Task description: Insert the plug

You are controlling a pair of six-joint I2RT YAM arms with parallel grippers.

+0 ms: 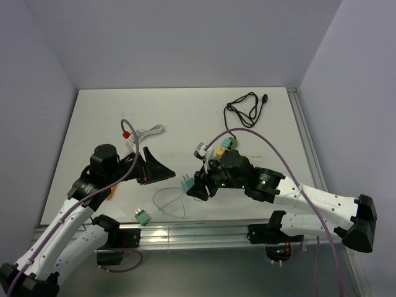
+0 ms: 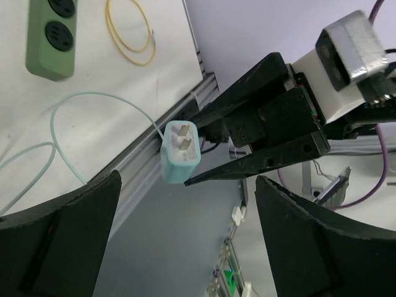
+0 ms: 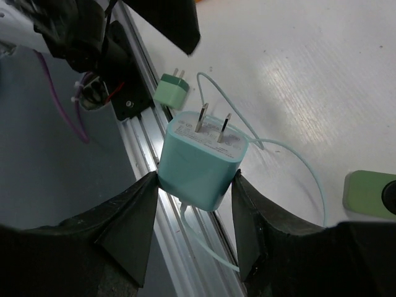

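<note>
A pale teal, rounded plastic plug (image 3: 201, 158) with two flat metal prongs sits mid-frame in the right wrist view, pinched by the right gripper (image 3: 195, 180). The left gripper (image 2: 187, 180) gapes wide, empty.

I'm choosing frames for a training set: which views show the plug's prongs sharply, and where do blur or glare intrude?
Right wrist view: plug and prongs sharp, faint sheen on the table; left wrist view: plug smaller but crisp, the left fingers dark and soft at the bottom; top view: even light, soft shadows, prongs tiny.
</note>
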